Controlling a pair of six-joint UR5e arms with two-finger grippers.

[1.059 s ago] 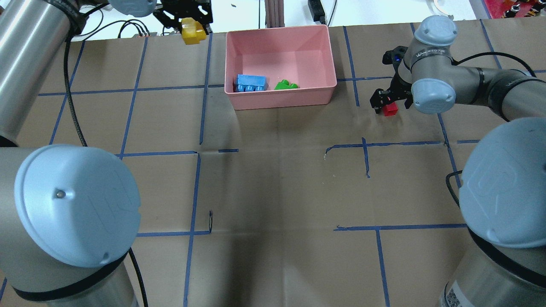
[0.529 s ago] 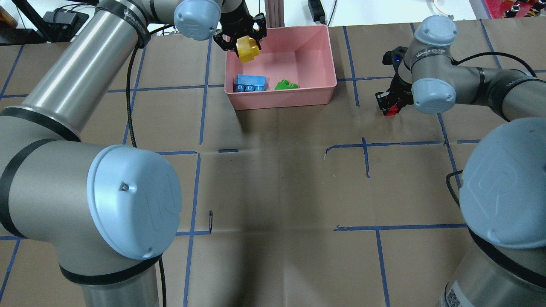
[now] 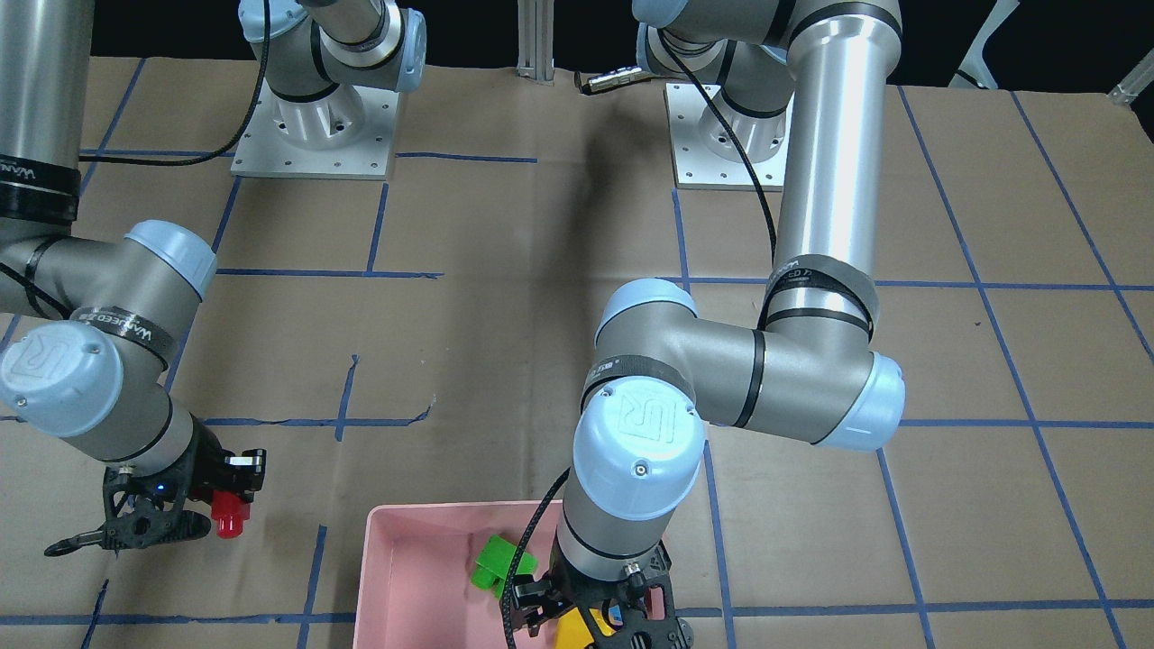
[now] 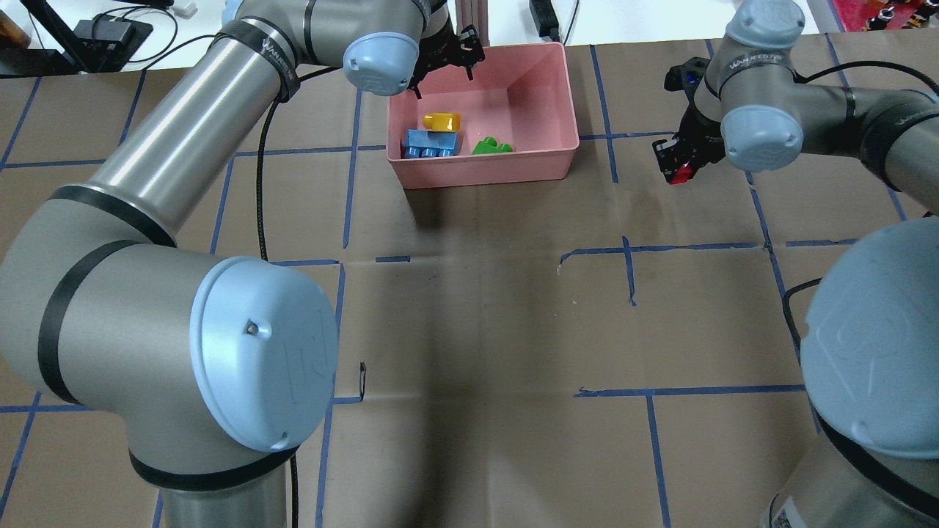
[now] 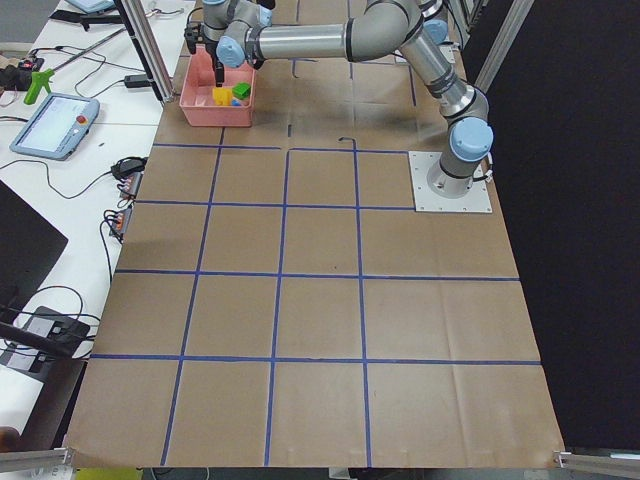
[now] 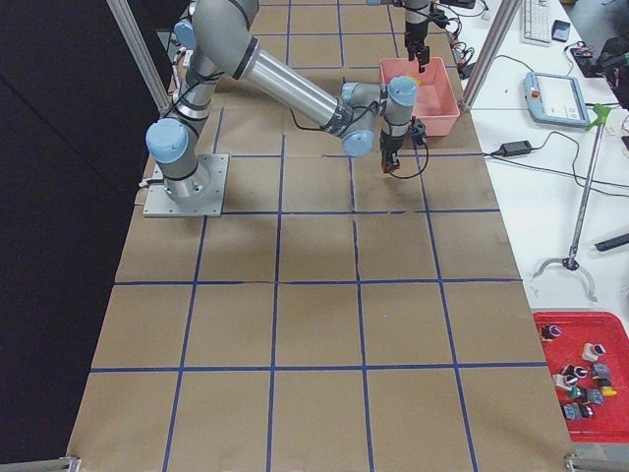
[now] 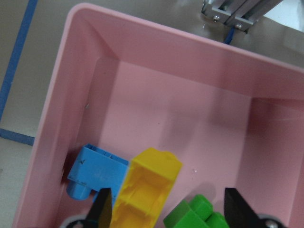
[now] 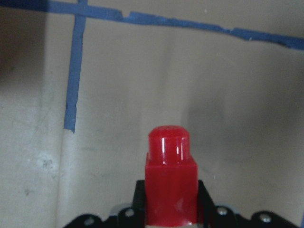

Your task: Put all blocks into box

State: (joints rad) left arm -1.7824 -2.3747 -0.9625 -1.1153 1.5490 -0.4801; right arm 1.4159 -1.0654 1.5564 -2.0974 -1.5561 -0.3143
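Observation:
The pink box (image 4: 484, 176) stands at the table's far middle. In it lie the blue block (image 4: 430, 141) and the green block (image 4: 491, 147), and the yellow block (image 4: 441, 121) is still falling into it. My left gripper (image 4: 442, 77) hangs open over the box's far left corner. In the left wrist view its fingers (image 7: 103, 209) stand wide apart on either side of the yellow block (image 7: 147, 190) without touching it. My right gripper (image 4: 678, 165) is shut on the small red block (image 8: 170, 180) and holds it just above the table, to the right of the box.
An aluminium post (image 4: 469, 22) stands just behind the box's far wall. Blue tape lines (image 4: 631, 271) cross the brown table cover. Cables and a side bench (image 4: 110, 29) lie beyond the far edge.
My left gripper moved right over the box, opened and let go of the yellow block, which is now falling into the box. My right gripper closed on the red block and lifted it slightly.

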